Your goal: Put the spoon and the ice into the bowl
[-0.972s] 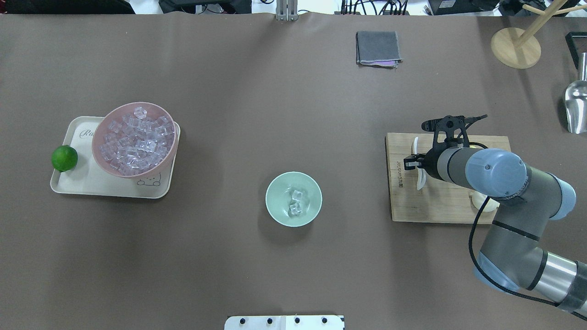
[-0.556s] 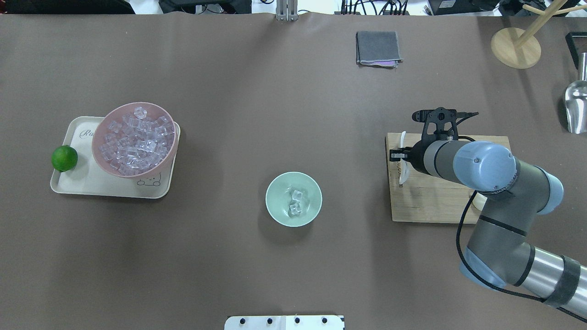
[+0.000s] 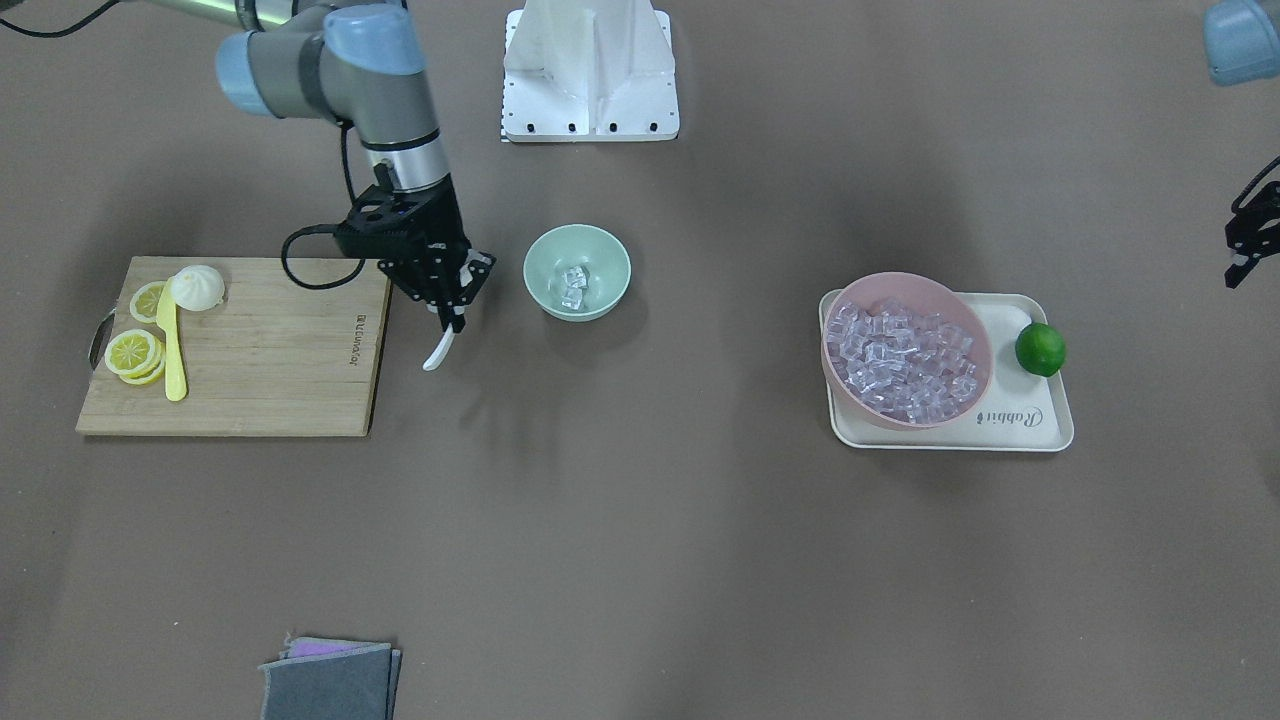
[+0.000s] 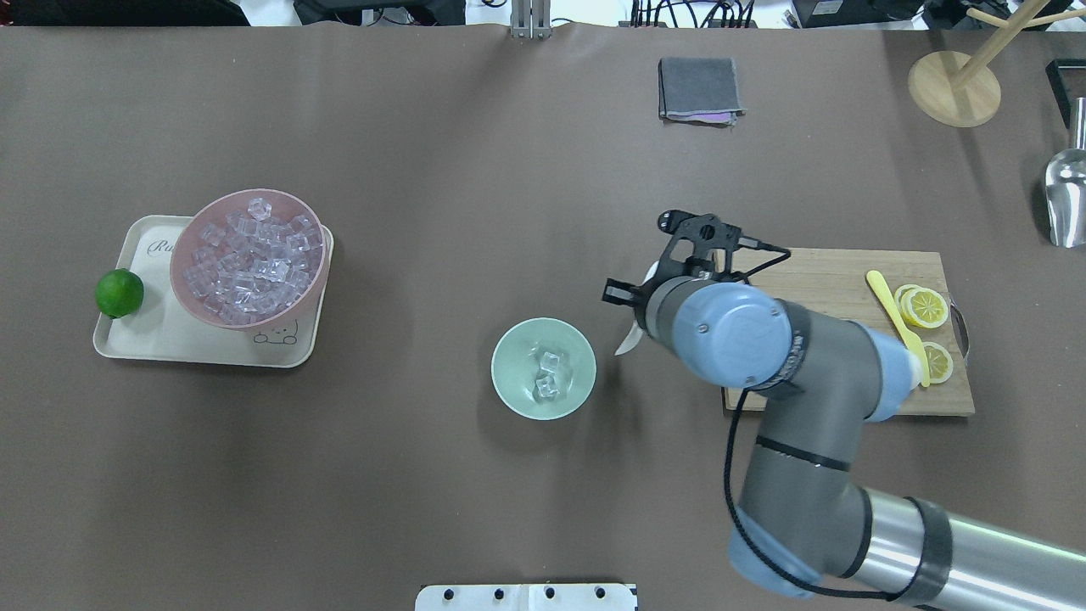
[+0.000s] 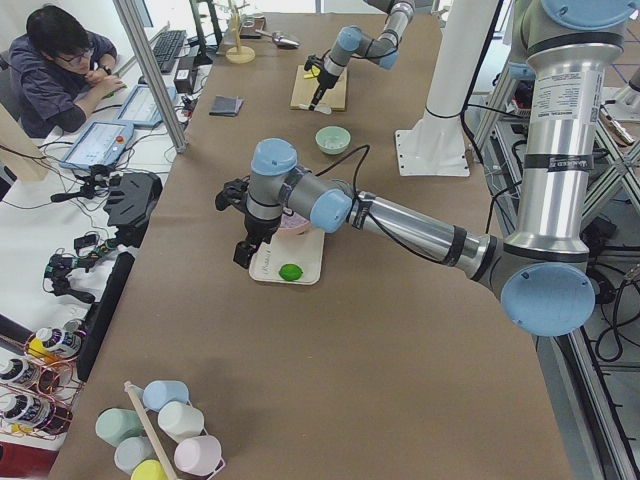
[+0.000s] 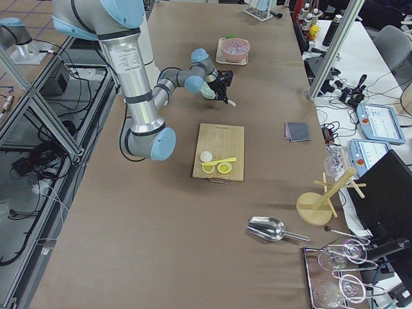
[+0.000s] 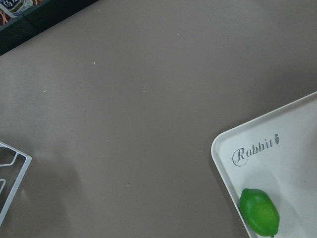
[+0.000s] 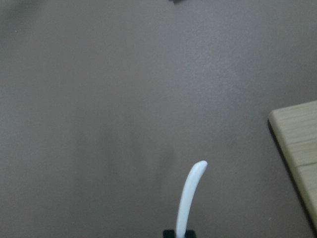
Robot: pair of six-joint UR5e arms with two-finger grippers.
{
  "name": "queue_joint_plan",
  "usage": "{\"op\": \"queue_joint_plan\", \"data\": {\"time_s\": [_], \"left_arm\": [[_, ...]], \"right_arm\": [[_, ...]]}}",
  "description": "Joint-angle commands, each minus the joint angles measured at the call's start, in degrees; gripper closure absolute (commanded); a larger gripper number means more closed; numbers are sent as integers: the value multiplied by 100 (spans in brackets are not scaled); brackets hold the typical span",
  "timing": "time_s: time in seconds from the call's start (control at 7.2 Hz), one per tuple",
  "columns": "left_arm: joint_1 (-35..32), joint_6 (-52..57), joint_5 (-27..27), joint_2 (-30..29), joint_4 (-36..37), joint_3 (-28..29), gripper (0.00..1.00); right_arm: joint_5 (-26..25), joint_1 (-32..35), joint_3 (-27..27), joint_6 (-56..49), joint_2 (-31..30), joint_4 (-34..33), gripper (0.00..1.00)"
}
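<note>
Some ice [image 3: 574, 285] is already lying in the green bowl [image 3: 603, 298], and the right hand [image 3: 455, 318] is pinching the white spoon [image 3: 438, 352] and holding it over the table [image 3: 640, 520] near the bowl, so the spoon is not in yet.

Brown counter [image 4: 424, 127] being occupied as follows. Mint-green bowl [image 4: 509, 361] standing near middle. Cream tray [image 4: 153, 339] lying toward robot's left, wooden cutting board [image 4: 831, 280] toward right. Folded grey cloth [image 4: 699, 88] lying at far edge; round wooden stand base [image 4: 954, 88] and metal scoop [image 4: 1066, 204] near far right corner.
</note>
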Motion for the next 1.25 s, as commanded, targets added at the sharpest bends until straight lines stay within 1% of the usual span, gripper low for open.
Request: {"op": "queue_joint_plan", "data": {"time_s": [0.0, 0.14, 0.42, 0.56, 0.69, 0.83, 0.97, 1.11], "left_arm": [[6, -3, 0, -26, -3, 34, 1], [6, -3, 0, -26, -3, 52, 1], [6, -3, 0, -35, -3, 52, 1], [6, -3, 0, -44, -3, 61, 1], [6, -3, 0, -44, -3, 61, 1], [6, -3, 0, -44, -3, 61, 1], [6, -3, 0, -44, -3, 61, 1], [6, -3, 0, -44, -3, 70, 1]], "right_arm": [[-784, -684, -60, 953, 828, -1058, 100], [-1006, -817, -113, 1104, 821, -1068, 100], [-1157, -818, -236, 1105, 830, -1007, 100], [-1166, -818, -237, 1105, 821, -1016, 57], [-1245, -827, -263, 1036, 813, -1068, 1], [-1376, -819, -289, 957, 812, -1069, 0], [-1342, -749, -228, 660, 830, -1060, 0], [-1133, -592, -115, 300, 821, -1060, 0]]}}
